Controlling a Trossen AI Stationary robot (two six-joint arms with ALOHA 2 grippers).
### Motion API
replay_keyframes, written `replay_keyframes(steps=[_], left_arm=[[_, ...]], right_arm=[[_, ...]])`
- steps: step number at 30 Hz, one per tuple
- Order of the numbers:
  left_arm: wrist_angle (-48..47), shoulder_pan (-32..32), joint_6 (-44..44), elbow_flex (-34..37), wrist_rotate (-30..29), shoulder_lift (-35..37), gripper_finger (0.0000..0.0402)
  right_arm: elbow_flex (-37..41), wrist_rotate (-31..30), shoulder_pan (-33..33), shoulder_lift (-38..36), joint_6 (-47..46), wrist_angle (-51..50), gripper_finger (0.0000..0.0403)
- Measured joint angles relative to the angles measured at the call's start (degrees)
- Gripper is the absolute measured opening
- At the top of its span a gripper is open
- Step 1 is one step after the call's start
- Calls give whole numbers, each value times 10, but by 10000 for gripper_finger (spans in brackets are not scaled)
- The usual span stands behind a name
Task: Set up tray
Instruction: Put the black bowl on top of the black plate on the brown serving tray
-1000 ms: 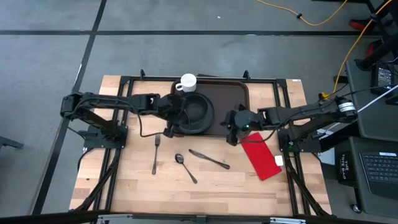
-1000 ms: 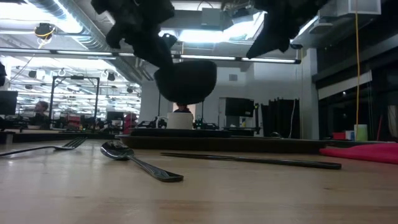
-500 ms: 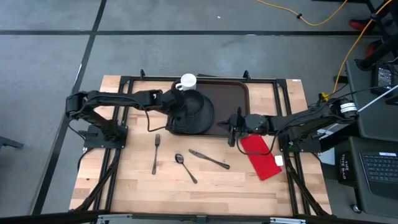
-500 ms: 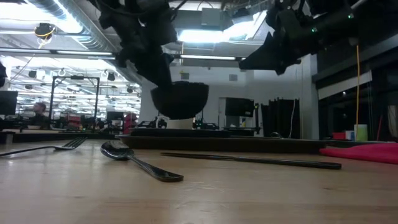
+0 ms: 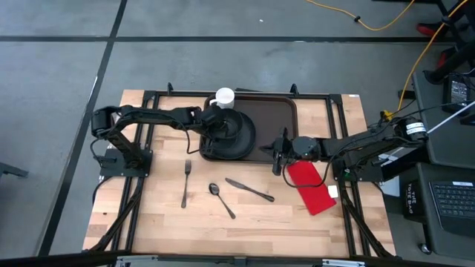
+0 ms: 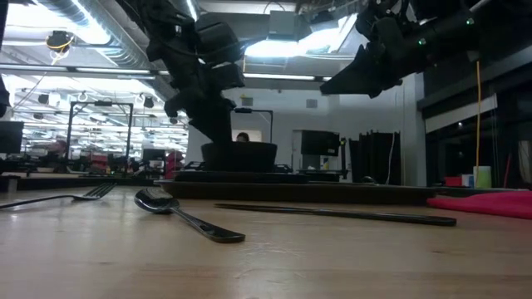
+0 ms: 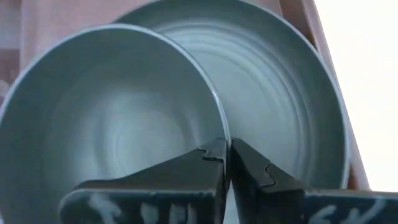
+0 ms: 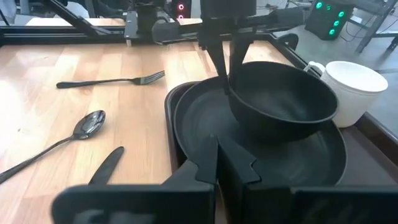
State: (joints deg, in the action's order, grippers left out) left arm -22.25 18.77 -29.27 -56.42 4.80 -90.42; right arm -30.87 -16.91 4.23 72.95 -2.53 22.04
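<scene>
On tray [image 5: 280, 119]: plate [image 5: 245, 142], mug [image 5: 223, 98], bowl [image 5: 225, 124] pinched by left gripper [image 5: 210, 123].
Left: fork [image 5: 185, 183], spoon [image 5: 221, 199], knife [image 5: 249, 190], napkin [image 5: 312, 185].
Right gripper [image 5: 277, 152]: pressed together, empty.

From my seat at the controls, the tray [image 5: 278, 119] lay at the far middle of the table [image 5: 148, 222]. On its left part sat the plate [image 5: 249, 141], and the bowl [image 5: 228, 127] sat on the plate. The mug [image 5: 223, 98] stood at the tray's far left corner, just behind the bowl. Nearer to me, on the bare table, the fork [image 5: 185, 183] lay leftmost, the spoon [image 5: 220, 199] to its right, and the knife [image 5: 249, 190] right of the spoon. The napkin [image 5: 313, 185] lay right of the knife, off the tray's near right corner.
</scene>
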Motion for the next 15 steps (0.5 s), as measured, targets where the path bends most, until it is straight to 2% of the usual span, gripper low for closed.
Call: replay_keyframes(steps=[6, 15], left_arm=[[4, 0, -4, 0, 0, 0, 3], [4, 0, 0, 0, 0, 1, 15]], right_arm=[[0, -14, 0, 0, -1, -4, 27], [0, -15, 0, 0, -3, -4, 11]])
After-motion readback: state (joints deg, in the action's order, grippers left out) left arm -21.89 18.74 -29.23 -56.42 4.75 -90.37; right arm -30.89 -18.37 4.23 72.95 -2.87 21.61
